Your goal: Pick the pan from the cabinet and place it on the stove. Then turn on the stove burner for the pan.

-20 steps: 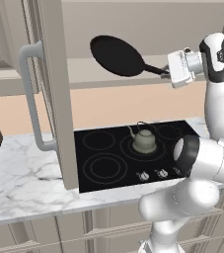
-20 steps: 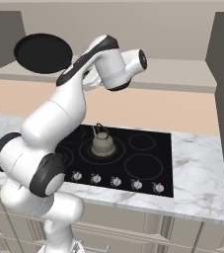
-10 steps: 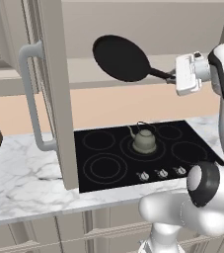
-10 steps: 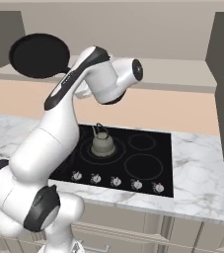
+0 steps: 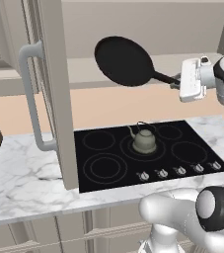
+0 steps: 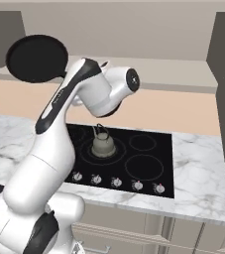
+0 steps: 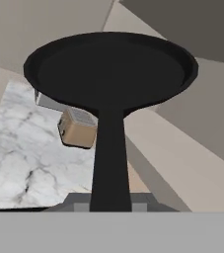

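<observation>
The claw (image 5: pixel 175 82), pinching the pan (image 5: pixel 124 61) by its handle, had drawn it back toward the robot's base, clear of the cabinet (image 5: pixel 49 89) and high above the stove (image 5: pixel 108 158), ready for lowering.

- Left base view: shot from behind the arm on its left, looking forward and down across the marble counter (image 5: pixel 19 183), with the open cabinet door (image 5: pixel 54 94) close in the foreground.
- Right base view: taken from behind on the arm's right, facing forward and down, the white arm near the lens.
- Both base views share the stove (image 5: pixel 148 155) (image 6: pixel 134 158), the kettle (image 5: pixel 144 141) (image 6: pixel 103 145) and the raised pan (image 5: pixel 126 62) (image 6: pixel 37 58).
- Hand view: looks along the pan's handle (image 7: pixel 109 158), which runs straight out ahead of the fingers; the pan (image 7: pixel 111 71) sits very near, counter and a small tan box (image 7: pixel 79 128) far beyond it.
</observation>
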Robot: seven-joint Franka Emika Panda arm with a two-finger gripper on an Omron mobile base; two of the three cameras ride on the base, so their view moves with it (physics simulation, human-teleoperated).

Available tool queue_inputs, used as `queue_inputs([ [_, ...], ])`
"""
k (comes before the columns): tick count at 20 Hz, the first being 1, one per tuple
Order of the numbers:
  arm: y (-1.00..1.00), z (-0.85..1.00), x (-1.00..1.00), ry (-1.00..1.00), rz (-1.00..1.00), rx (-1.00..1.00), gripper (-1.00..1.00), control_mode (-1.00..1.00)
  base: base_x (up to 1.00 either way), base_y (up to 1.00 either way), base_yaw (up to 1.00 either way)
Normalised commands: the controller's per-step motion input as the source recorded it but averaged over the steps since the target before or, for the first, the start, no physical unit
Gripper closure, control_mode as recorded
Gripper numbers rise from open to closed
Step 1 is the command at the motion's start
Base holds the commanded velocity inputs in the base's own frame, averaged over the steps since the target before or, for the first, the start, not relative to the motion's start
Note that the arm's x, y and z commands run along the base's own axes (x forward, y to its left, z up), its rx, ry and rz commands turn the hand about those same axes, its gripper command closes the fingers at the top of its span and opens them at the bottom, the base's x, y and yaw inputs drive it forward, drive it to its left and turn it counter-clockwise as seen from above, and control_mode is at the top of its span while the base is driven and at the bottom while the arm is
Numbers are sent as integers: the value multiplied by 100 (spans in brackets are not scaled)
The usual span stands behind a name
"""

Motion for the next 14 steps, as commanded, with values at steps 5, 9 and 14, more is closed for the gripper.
queue_inputs([
  [5,0,0,-31,-3,-2,0,100,-100,0,0,0],
  [9,0,-4,-16,0,-1,0,100,-100,0,0,0],
  [14,7,-20,0,3,0,-6,100,-100,0,0,0],
])
